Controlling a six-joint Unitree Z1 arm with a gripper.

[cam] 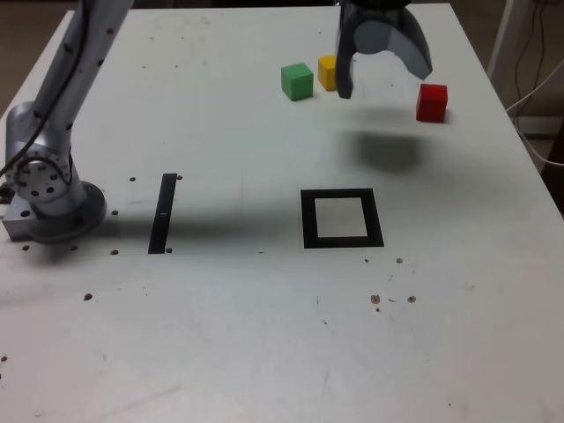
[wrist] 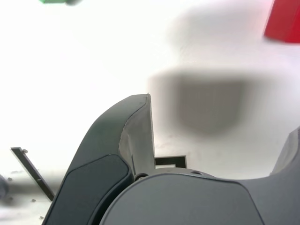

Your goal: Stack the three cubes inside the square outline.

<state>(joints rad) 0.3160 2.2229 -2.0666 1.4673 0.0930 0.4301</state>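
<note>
Three cubes sit at the far side of the white table: green, yellow right beside it, and red further to the exterior view's right. My gripper hangs open above the table between the yellow and red cubes, holding nothing; one finger partly covers the yellow cube. The square outline, black with a pale centre, lies nearer the camera and has nothing in it. In the wrist view the red cube and a sliver of the green cube show at the edges, with a corner of the outline behind a finger.
A thin black strip lies on the table at the exterior view's left, near the arm's base. Small dark screw holes dot the tabletop. Cables hang past the table's edge at the exterior view's right.
</note>
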